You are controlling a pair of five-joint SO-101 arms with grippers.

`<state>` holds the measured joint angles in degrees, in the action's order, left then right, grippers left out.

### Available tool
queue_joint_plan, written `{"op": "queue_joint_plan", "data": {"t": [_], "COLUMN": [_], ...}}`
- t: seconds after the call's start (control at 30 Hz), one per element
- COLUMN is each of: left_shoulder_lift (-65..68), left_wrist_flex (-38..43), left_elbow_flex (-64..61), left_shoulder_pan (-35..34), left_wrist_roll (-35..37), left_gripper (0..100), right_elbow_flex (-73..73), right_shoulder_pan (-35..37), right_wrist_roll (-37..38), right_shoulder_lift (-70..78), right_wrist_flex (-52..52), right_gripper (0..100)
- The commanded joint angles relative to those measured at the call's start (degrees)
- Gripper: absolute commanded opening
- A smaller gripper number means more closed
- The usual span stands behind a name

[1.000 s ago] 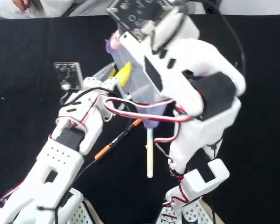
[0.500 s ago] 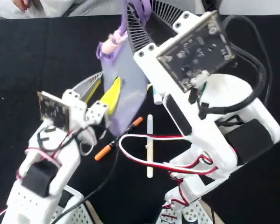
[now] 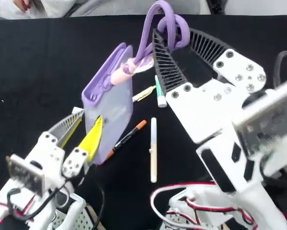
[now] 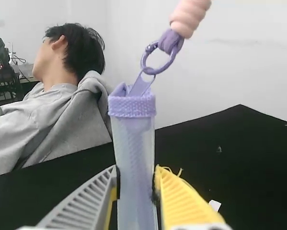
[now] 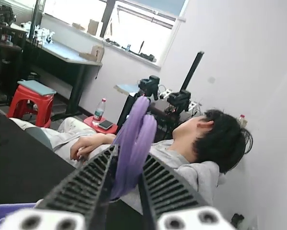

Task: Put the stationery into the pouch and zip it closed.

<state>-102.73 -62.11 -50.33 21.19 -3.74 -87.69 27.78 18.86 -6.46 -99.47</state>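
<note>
The black cloth surface (image 3: 38,57) lies open at its far left and far right corners. In the middle, the translucent purple pouch (image 3: 112,105) is held up between the two arms' jaws and bars a straight crossing. Just beside it lie an orange-tipped black marker (image 3: 126,139), a long white pen (image 3: 153,153) and a green-capped white marker (image 3: 159,93). The white arms (image 3: 215,115) crowd the near edge.

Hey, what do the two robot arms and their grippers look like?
Both are white plastic. The left gripper has one yellow ribbed finger and one grey ribbed finger, with a bare circuit board on its wrist. The right gripper has two black ribbed fingers on a white plate dotted with silver screws. Red, white and black wires loop near the bases.
</note>
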Motion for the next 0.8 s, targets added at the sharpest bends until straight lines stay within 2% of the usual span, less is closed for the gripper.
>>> {"op": "queue_joint_plan", "data": {"t": [0.0, 0.23, 0.33, 0.5, 0.77], "left_shoulder_lift": [-1.67, -1.67, -1.58, -1.58, -1.58], "left_wrist_flex": [-4.84, -12.84, -16.09, -18.37, -18.81], "left_elbow_flex": [3.82, 10.42, 14.11, 17.71, 18.51], "left_shoulder_pan": [0.31, 0.66, 0.75, 0.75, 0.75], "left_wrist_roll": [-0.35, -2.02, -4.92, -5.45, -5.45], "left_gripper": [3, 3, 3, 3, 3], "right_elbow_flex": [7.60, 13.76, 15.16, 20.09, 22.37], "right_shoulder_pan": [0.53, -0.62, -5.54, -13.54, -20.31], "right_wrist_roll": [-0.79, -0.44, -0.44, -0.70, -0.44], "right_shoulder_lift": [-2.24, -2.15, -1.19, 2.77, 8.48], "right_wrist_flex": [-0.35, 1.23, 4.48, 10.29, 16.62], "right_gripper": [1.1, 1.1, 1.1, 1.1, 1.1]}}
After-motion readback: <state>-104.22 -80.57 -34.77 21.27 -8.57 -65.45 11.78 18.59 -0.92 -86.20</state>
